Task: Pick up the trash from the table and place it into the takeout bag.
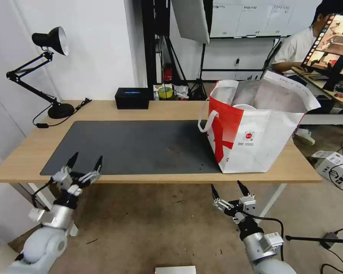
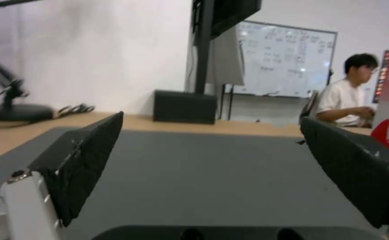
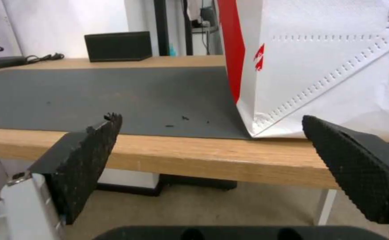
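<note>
Jaws on the left gripper (image 1: 85,161) stood spread wide and held nothing, moving at the near left edge of the surface (image 1: 23,156), just over the corner of the dark grey mat (image 1: 133,146); that low, pulled-back pose was not a parked wait. Farther back sat a desk lamp (image 1: 51,68) and a black box (image 1: 132,97). No loose trash lay on the mat. Below the front edge, the right gripper (image 1: 228,190) hung with its jaws equally wide and bare. Rightmost stood the takeout bag (image 1: 255,129), upright with mouth gaping, a white rim inside suggesting the trash was already in.
</note>
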`<state>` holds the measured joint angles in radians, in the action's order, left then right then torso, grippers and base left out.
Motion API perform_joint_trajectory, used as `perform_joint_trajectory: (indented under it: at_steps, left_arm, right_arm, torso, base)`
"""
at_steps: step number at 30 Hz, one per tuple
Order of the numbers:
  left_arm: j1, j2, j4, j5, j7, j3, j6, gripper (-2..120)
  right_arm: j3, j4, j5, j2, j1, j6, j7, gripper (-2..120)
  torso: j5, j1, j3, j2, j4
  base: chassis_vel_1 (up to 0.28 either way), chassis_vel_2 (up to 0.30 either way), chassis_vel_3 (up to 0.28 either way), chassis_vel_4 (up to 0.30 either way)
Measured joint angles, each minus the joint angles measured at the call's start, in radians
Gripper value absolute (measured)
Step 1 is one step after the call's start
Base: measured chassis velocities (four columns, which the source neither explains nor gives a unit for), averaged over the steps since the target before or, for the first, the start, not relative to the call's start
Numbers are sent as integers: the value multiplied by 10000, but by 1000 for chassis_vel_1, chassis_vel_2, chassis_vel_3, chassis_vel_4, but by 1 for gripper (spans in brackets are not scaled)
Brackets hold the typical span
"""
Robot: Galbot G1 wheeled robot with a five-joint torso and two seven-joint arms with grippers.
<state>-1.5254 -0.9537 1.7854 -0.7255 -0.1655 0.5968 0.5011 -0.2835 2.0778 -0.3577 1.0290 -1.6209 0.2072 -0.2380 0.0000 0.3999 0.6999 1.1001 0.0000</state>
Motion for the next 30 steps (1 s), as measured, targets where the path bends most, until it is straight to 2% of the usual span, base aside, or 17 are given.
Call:
perform_joint_trajectory:
  at_steps: [12,20,30]
  left_arm:
    - [-1423,-532,65,456,40,938,-53,100]
    - [-1667,-590,171,429,319,1220,-246,100]
    - [-1650,-578,180,411,339,1215,-261,100]
  right_arm:
    - [0,0,0,0,0,0,0,100]
    - [0,0,0,0,0,0,0,100]
    - [0,0,0,0,0,0,0,100]
  torso:
    - [0,1,0,-2,0]
    - [0,1,1,-2,0]
    - [0,1,1,-2,0]
  base:
    - [0,0,0,0]
    - [0,0,0,0]
    - [0,0,0,0]
